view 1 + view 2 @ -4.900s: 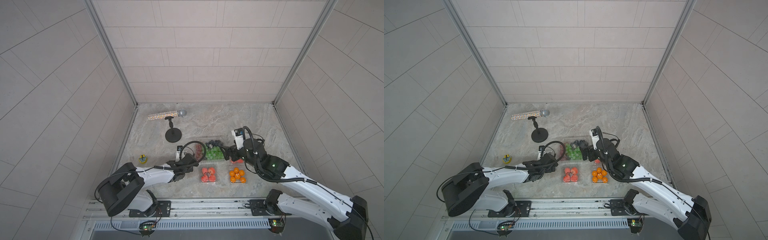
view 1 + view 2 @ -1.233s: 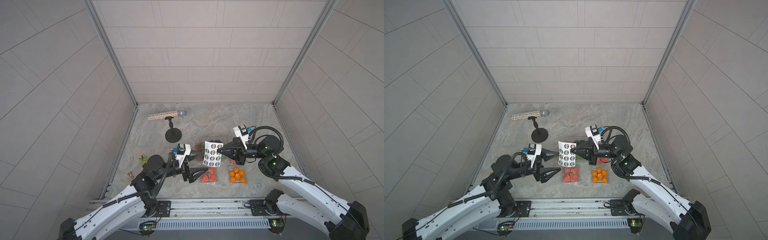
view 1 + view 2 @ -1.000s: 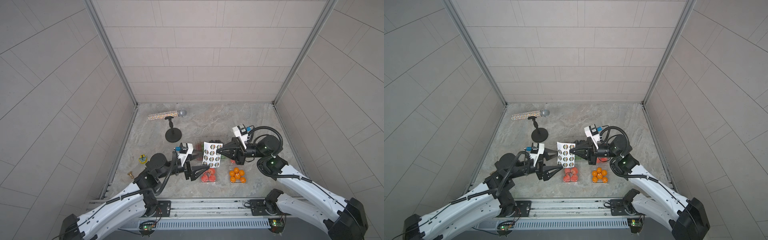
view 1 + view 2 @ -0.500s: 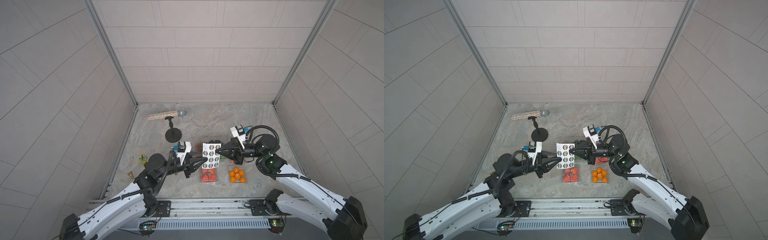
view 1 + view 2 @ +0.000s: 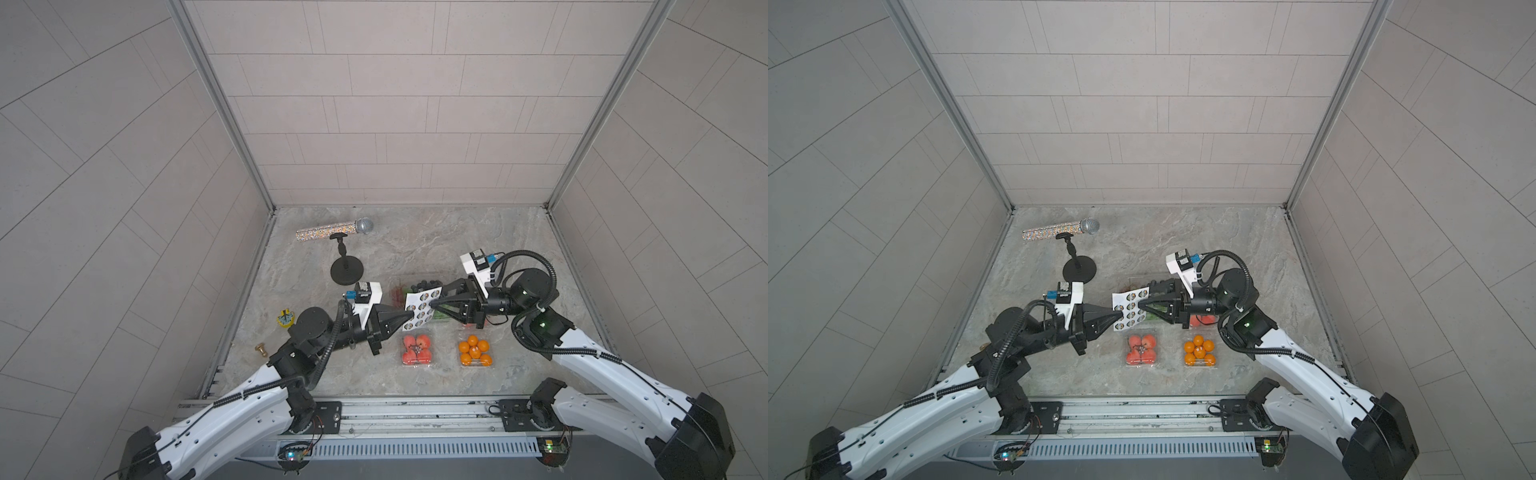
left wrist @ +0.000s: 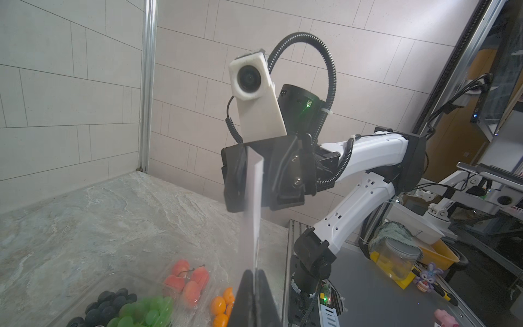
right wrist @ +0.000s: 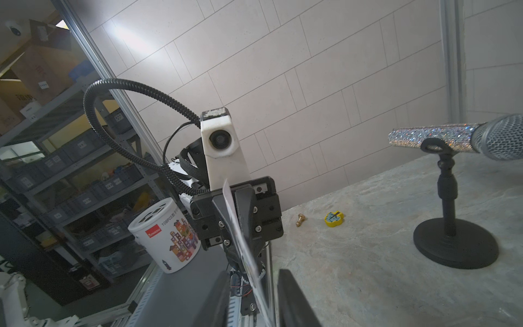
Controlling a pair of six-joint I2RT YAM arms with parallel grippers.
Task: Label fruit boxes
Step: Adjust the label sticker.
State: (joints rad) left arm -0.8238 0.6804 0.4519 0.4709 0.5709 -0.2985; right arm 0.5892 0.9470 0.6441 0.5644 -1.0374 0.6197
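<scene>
Resting on the table, the red fruit box and orange box lie nearer the arm bases than both pincers. The grape box sits beneath the raised sticker sheet. Your left pincer is clamped on 1 edge of the sheet, and your right pincer is parted around the opposite edge.

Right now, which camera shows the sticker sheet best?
Top views: the sticker sheet shows its printed face, rows of round stickers plain in both. Left wrist sees it edge-on, a thin white strip; right wrist likewise, blurred.
</scene>
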